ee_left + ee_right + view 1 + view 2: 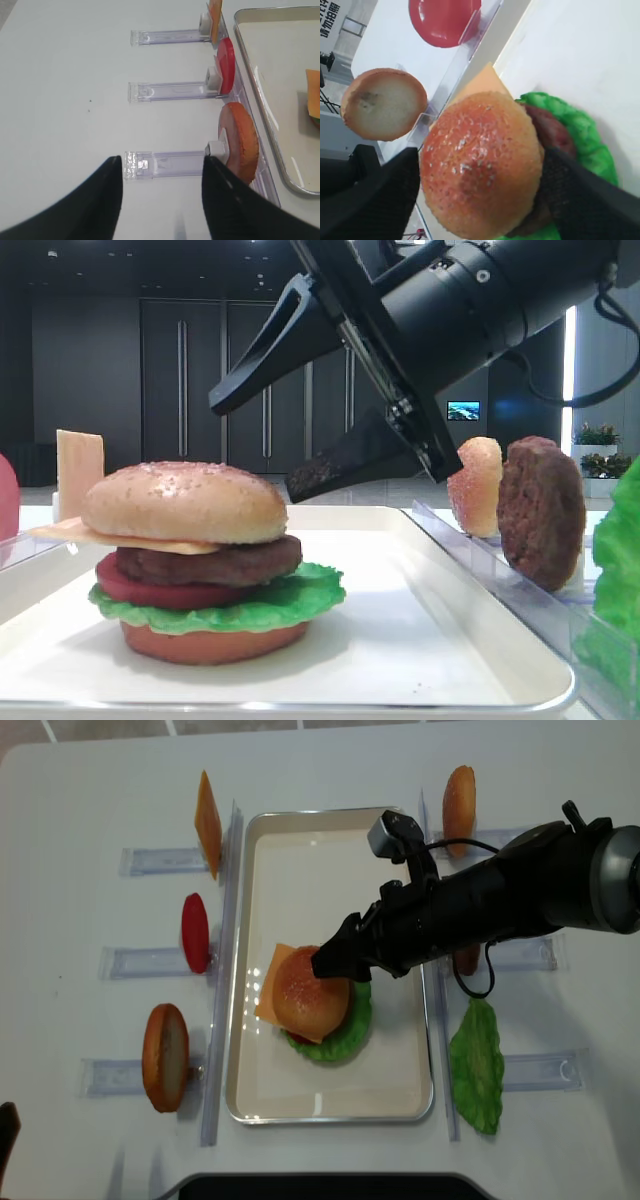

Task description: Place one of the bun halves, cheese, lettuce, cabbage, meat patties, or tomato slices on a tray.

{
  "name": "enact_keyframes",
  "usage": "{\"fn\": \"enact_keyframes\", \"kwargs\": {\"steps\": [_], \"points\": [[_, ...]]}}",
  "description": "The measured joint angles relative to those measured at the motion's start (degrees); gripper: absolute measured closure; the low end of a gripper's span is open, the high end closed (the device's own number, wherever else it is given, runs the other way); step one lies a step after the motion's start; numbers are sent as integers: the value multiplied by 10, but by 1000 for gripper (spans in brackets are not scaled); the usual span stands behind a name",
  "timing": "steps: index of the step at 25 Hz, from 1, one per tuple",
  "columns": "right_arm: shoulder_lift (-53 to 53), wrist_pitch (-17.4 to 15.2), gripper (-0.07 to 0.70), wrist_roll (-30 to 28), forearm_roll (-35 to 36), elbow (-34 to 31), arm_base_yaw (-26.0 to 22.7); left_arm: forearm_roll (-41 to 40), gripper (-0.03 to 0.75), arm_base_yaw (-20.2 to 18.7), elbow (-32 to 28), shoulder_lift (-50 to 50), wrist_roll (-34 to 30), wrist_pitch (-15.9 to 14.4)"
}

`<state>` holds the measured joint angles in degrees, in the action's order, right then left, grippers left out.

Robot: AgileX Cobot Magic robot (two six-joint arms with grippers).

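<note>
A stacked burger stands on the white tray [430,640] [262,850]. Its seeded bun top [185,502] [480,165] [310,990] rests on a cheese slice [70,532] [482,82]. Under that come a meat patty [215,565], a tomato slice [150,593], lettuce [285,602] [582,137] and a bottom bun [210,642]. My right gripper [252,447] [480,197] [335,960] is open, its fingers spread either side of the bun top and close to it, holding nothing. My left gripper [162,162] is open over bare table left of the tray.
Clear racks flank the tray. On the left they hold a cheese slice [207,820], a tomato slice [195,932] and a bun half [165,1057] [240,142]. On the right stand an orange bun [478,485], a patty [540,510] and lettuce [478,1065].
</note>
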<state>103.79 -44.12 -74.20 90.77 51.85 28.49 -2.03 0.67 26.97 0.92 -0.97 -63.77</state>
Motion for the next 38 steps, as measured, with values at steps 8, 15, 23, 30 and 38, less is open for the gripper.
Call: {"fn": "enact_keyframes", "kwargs": {"steps": [8, 15, 23, 30, 38], "points": [[-40, 27, 140, 4, -6, 0, 0, 0, 325, 0, 0, 0, 0, 0], [-116, 51, 140, 89, -123, 0, -32, 0, 325, 0, 0, 0, 0, 0], [-246, 27, 140, 353, -446, -1, -128, 0, 325, 0, 0, 0, 0, 0], [-381, -75, 141, 566, -753, -1, -230, 0, 325, 0, 0, 0, 0, 0], [-552, -173, 142, 668, -890, -1, -303, 0, 325, 0, 0, 0, 0, 0]]}}
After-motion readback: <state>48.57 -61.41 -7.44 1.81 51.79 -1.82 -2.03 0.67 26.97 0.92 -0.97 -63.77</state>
